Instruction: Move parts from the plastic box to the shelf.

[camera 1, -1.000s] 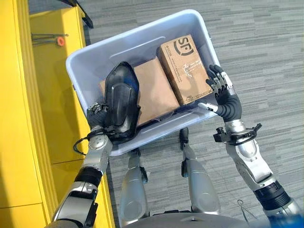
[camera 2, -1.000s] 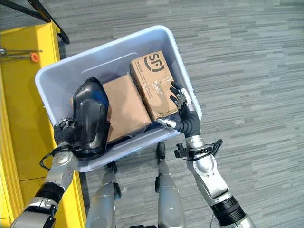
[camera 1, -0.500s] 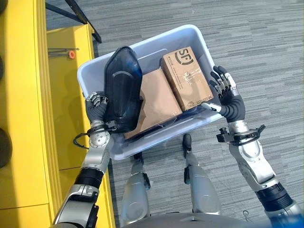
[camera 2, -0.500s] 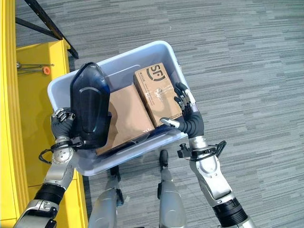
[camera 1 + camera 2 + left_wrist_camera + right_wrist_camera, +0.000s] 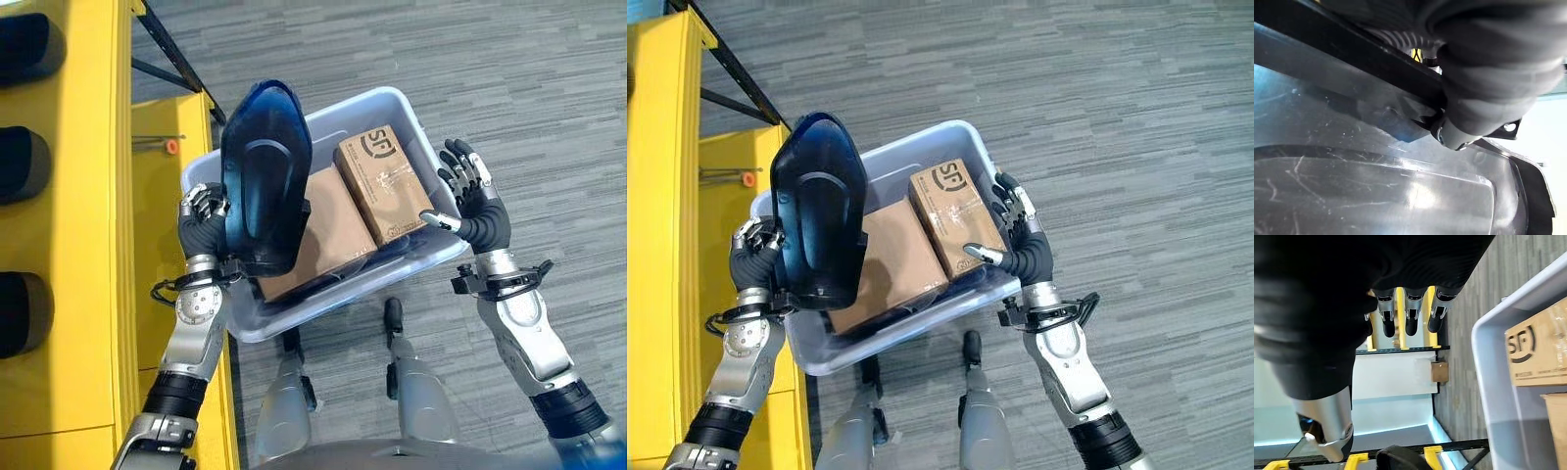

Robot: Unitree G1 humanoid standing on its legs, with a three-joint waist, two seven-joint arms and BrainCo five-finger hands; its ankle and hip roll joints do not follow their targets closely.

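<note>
My left hand (image 5: 201,220) is shut on the edge of a large glossy black shell-shaped part (image 5: 265,176) and holds it upright above the left end of the pale plastic box (image 5: 333,299). In the left wrist view the part's scratched surface (image 5: 1376,196) lies right against the hand. Inside the box lie a printed carton (image 5: 384,181) and a plain brown carton (image 5: 328,230). My right hand (image 5: 475,201) is open at the box's right wall, its fingers straight and the thumb over the rim. The right wrist view has the box's rim (image 5: 1488,357) and the printed carton (image 5: 1537,352).
The yellow shelf (image 5: 78,245) stands along the left, close to the box and my left arm. Dark parts (image 5: 24,162) rest in its bays. Grey striped carpet (image 5: 529,88) stretches to the right and beyond the box.
My left hand has lifted the black part up out of the box and nearer the shelf. The camera has shifted, bringing more of the shelf into view. The right hand stays at the box's right wall.
</note>
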